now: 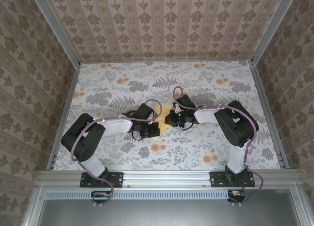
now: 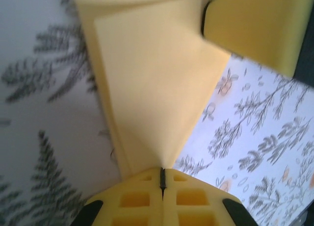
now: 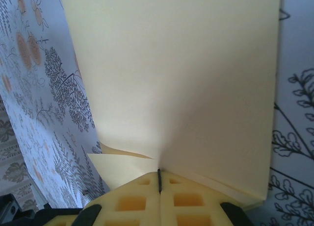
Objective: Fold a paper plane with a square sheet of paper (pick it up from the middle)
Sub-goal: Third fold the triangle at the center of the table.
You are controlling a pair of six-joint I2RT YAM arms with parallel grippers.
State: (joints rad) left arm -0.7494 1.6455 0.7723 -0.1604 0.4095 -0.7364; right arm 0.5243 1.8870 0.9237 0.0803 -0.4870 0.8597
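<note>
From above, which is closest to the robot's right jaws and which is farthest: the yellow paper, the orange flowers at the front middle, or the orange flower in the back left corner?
1. yellow paper: middle of the table, pinched in the right jaws.
2. front orange flowers: front middle, toward the arm bases.
3. back-left orange flower: far corner, by the wall.

Both arms bent inward, grippers nearly meeting at the scene's centre.
The left arm (image 1: 115, 125) and right arm (image 1: 211, 114) fold at their elbows, forearms reaching toward each other. The left gripper (image 2: 162, 179) and right gripper (image 3: 159, 179) have their jaws pressed together, each pinching the yellow sheet (image 2: 157, 88).
</note>
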